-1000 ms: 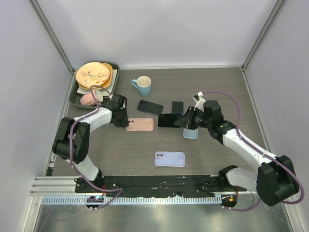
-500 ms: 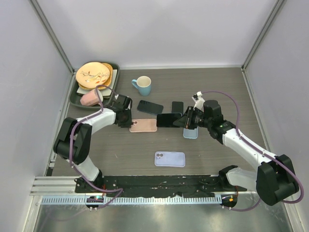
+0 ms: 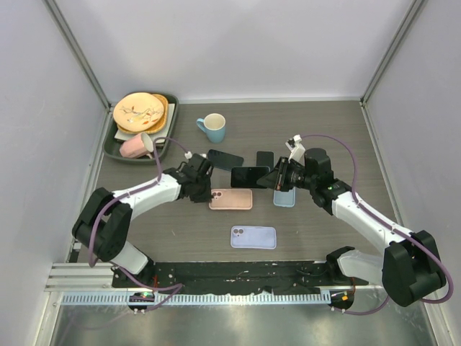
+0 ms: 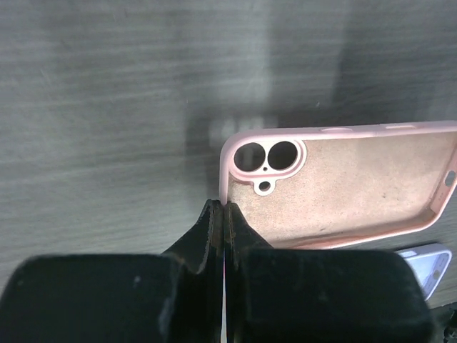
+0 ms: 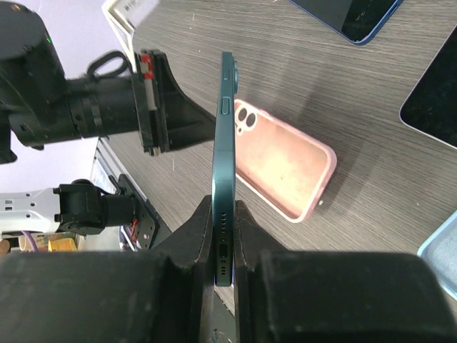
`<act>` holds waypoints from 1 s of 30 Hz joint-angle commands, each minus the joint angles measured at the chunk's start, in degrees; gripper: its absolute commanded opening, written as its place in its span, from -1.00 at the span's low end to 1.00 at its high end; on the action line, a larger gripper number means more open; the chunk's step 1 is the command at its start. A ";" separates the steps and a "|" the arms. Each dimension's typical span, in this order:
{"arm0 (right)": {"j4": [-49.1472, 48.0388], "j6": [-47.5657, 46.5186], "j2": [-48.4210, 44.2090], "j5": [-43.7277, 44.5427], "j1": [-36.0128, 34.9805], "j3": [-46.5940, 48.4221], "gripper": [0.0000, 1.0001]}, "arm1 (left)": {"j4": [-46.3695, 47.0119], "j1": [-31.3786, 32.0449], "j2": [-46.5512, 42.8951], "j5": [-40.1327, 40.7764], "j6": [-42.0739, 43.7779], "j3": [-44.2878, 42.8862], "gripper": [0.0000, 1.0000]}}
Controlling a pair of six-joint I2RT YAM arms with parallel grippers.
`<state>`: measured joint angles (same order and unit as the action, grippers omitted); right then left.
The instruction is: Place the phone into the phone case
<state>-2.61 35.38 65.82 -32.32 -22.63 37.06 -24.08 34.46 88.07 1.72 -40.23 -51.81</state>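
The phone [image 3: 250, 176] [image 5: 227, 164] is pinched at one end between the jaws of the right gripper [image 3: 272, 179] [image 5: 223, 221], which are clamped tight on its two faces. In the right wrist view it stands on edge, with a teal frame and the camera bump turned toward the pink case [image 3: 231, 199] [image 4: 343, 186] [image 5: 282, 168]. From above, the phone hangs just beyond the pink case's far long side, apart from it. Whether any of it touches the table [image 3: 310, 130] cannot be told.

The pink case lies hollow side up with its camera cut-outs at the left end. There the left gripper [image 3: 205, 193] [image 4: 223, 214] has its jaws closed on the short end wall (right beside the two round openings), with only the thin rim between them.

Nearer the arm bases than the pink case lies a lilac case [image 3: 253, 237] [image 4: 428, 261], well apart from it. To the pink case's right is a light blue case [image 3: 284, 199] [image 5: 444, 257], under the right arm's wrist. Beyond the pink case, a dark phone [image 3: 225, 159] [image 5: 353, 14] and a smaller dark phone [image 3: 265, 159] [image 5: 432, 107] lie flat. Farther back stands a blue mug [image 3: 213, 127], and far off to the back left a tray [image 3: 112, 150] carries stacked plates [image 3: 139, 112] and a pink cup [image 3: 137, 146] lying on its side.
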 commanded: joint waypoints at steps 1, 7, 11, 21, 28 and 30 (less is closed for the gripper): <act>-4.86 0.66 -1.84 -1.79 0.22 0.65 -0.99 | 0.43 2.89 -2.03 1.27 -5.30 2.50 -1.00; -5.38 0.13 -1.31 -1.79 0.22 0.12 -0.99 | 3.15 6.15 -2.55 2.68 -8.37 6.02 -0.96; -5.47 0.40 -1.22 -2.31 0.22 -0.14 -0.99 | 3.25 7.03 -3.52 4.78 -9.17 6.55 -0.09; -4.51 -0.74 -1.84 -1.61 0.22 -0.50 -0.99 | 5.62 7.03 -9.49 5.58 -5.57 6.28 0.25; -3.11 -1.19 -1.31 -1.52 0.22 -0.32 -0.99 | 8.77 7.03 -13.27 5.14 -2.76 7.42 0.25; -2.66 -1.36 -1.05 -1.78 0.31 -0.23 -0.98 | 9.39 7.03 -14.59 4.97 -1.87 7.95 0.25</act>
<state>-2.79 35.07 65.82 -32.91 -22.63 35.66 -18.72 41.30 76.51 6.00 -44.82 -45.06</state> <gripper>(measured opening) 0.146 0.624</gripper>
